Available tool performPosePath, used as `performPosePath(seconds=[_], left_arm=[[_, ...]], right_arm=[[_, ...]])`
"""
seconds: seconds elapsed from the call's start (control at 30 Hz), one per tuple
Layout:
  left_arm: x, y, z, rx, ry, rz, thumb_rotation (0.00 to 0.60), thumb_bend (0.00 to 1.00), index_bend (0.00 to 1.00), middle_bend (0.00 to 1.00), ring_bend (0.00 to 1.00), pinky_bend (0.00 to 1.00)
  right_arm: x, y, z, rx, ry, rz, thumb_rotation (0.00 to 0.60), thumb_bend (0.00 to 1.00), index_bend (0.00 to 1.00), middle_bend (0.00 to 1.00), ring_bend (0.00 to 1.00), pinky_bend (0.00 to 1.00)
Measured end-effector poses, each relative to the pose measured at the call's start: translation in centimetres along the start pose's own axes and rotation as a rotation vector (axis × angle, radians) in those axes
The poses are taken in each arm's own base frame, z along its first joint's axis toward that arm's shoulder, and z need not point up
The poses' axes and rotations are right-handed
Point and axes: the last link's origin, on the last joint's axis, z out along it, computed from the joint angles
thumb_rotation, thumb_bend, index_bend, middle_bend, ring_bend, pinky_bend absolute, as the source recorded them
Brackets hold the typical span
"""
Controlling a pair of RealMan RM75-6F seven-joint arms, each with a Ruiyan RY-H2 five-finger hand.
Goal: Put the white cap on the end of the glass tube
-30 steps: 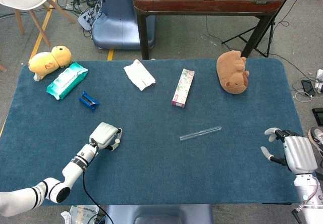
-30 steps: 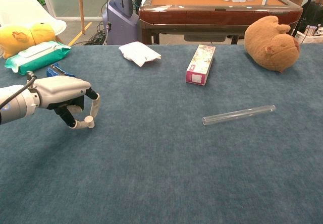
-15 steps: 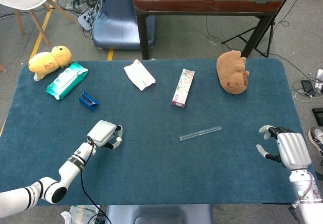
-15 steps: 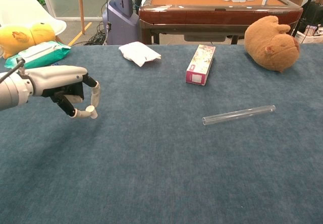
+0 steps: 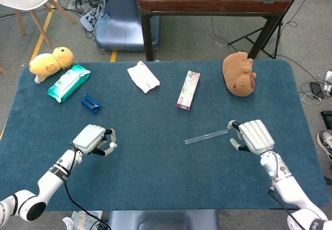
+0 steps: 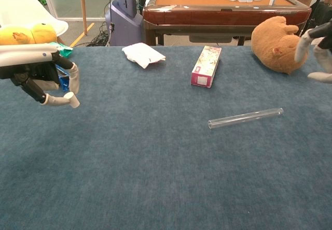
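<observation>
From the head view, my left hand (image 5: 93,139) pinches the white cap (image 5: 111,146) between thumb and a fingertip, held above the blue cloth (image 5: 155,178) well to the left of the glass tube (image 5: 206,137). The tube lies flat on the cloth, slanting up toward the right. My right hand (image 5: 252,135) hangs just beside the tube's right end with fingers apart and nothing in them. Behind the tube stands a flat patterned box (image 5: 188,89), and further right behind it lies a brown plush (image 5: 239,73).

From the chest view, my left hand (image 6: 36,69) shows at the left edge, far left of the glass tube (image 6: 245,117), its curled fingers nipping the white cap (image 6: 74,101). My right hand (image 6: 316,48) enters at the right edge, above and to the right of the tube, fingers loose and apart, in front of the brown plush (image 6: 277,43).
</observation>
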Motion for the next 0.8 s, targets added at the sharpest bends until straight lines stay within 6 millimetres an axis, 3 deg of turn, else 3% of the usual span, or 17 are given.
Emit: performPosePath(seconds=[0.17, 0.43, 0.8], left_arm=[[0.0, 0.3, -1.4, -0.009, -0.008, 0.020, 0.600, 0.30, 0.52, 1.00, 1.00, 1.00], [-0.1, 0.5, -2.0, -0.005, -0.016, 0.027, 0.600, 0.30, 0.52, 1.00, 1.00, 1.00], [-0.3, 0.2, -2.2, 0.008, -0.021, 0.020, 0.600, 0.30, 0.51, 1.00, 1.00, 1.00]], right_arm=[[-1.4, -1.8, 3.3, 0.034, -0.055, -0.069, 0.600, 0.25, 0.44, 0.85, 0.89, 0.98], [-4.3, -4.2, 7.6, 0.069, -0.156, -0.139, 0.600, 0.26, 0.46, 0.88, 0.92, 1.00], [-7.9, -5.8, 10.2, 0.082, -0.228, -0.167, 0.600, 0.27, 0.49, 0.89, 0.92, 1.00]])
